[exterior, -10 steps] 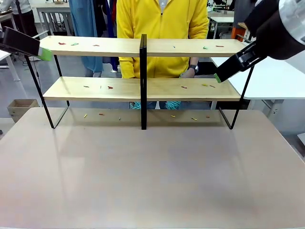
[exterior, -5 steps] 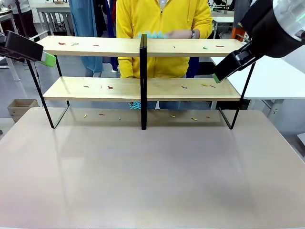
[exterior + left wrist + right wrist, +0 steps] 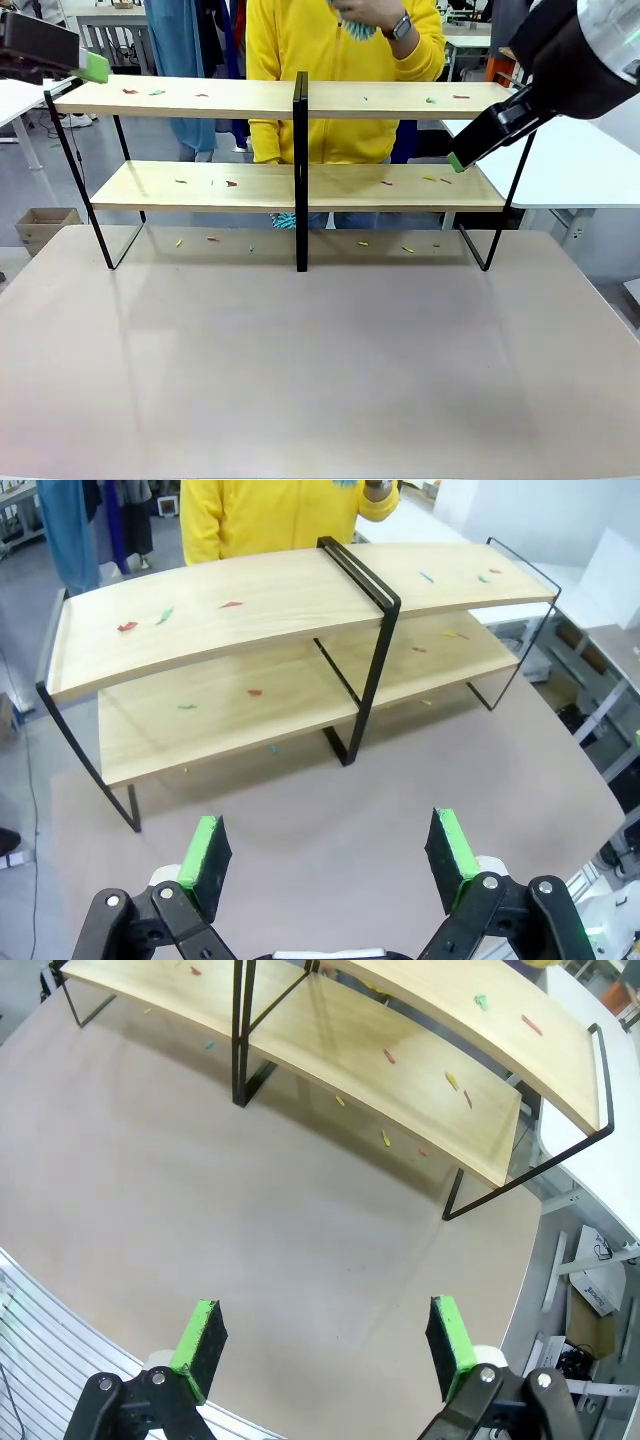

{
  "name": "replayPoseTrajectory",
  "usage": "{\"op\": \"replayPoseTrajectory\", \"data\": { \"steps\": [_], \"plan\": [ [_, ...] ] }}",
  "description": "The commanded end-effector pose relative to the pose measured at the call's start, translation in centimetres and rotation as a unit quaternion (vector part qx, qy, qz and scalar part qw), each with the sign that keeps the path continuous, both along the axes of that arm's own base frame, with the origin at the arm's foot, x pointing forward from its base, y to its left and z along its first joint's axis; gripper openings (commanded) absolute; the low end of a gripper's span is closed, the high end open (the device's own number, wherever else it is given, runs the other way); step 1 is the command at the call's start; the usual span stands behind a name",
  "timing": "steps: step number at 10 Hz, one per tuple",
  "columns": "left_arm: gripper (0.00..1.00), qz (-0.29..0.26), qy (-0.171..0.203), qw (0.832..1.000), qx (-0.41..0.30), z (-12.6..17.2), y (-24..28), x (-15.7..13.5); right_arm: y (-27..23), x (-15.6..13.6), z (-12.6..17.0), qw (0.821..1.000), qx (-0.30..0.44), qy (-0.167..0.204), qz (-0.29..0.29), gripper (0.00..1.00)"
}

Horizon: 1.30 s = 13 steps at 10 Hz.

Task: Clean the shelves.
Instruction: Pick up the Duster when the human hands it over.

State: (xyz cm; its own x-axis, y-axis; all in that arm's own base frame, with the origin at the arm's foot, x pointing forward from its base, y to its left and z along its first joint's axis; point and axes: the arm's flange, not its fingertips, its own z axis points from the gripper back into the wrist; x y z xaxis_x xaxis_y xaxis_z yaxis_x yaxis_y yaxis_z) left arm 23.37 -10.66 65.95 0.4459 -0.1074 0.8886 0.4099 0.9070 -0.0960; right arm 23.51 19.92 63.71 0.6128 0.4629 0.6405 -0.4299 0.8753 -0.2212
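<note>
We found the shelves [image 3: 220, 97] standing at the far side of the table [image 3: 320, 380], with small coloured scraps [image 3: 231, 184] dotted over both wooden boards and the tabletop beneath. Our left gripper [image 3: 328, 850] hung spread wide and empty, its pad seen from the front beside the top board's left end. Our right gripper [image 3: 324, 1335] was likewise parted, grasping nothing, up by the shelves' right end. Behind the shelves stood a person [image 3: 340, 80] in a yellow top, one hand [image 3: 375, 12] raised with something teal
</note>
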Motion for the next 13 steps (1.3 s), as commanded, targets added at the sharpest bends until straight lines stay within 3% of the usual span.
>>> {"op": "replayPoseTrajectory", "data": {
  "steps": [1, 3, 6, 10, 13],
  "plan": [
    [1.00, 0.005, -0.004, 1.000, -0.006, -8.4, 0.1, -2.4, -0.1, 0.5, 0.0, 1.000, 0.016, 0.002, 0.003, 1.00],
    [1.00, 0.005, -0.002, 1.000, -0.009, -8.4, 0.0, -2.3, -0.1, 0.7, -0.2, 1.000, 0.016, 0.007, 0.010, 1.00],
    [1.00, 0.007, 0.004, 1.000, 0.001, -8.6, 0.0, -2.1, -0.1, 0.0, 0.9, 0.996, 0.090, -0.012, 0.022, 1.00],
    [1.00, 0.002, 0.008, 1.000, 0.008, -8.8, -0.1, -1.7, 1.0, -3.3, 4.4, 0.989, 0.103, -0.104, 0.034, 1.00],
    [1.00, -0.001, 0.011, 1.000, 0.006, -8.9, -0.1, -1.3, 1.2, -4.0, 5.0, 0.988, 0.100, -0.119, 0.027, 1.00]
  ]
}}
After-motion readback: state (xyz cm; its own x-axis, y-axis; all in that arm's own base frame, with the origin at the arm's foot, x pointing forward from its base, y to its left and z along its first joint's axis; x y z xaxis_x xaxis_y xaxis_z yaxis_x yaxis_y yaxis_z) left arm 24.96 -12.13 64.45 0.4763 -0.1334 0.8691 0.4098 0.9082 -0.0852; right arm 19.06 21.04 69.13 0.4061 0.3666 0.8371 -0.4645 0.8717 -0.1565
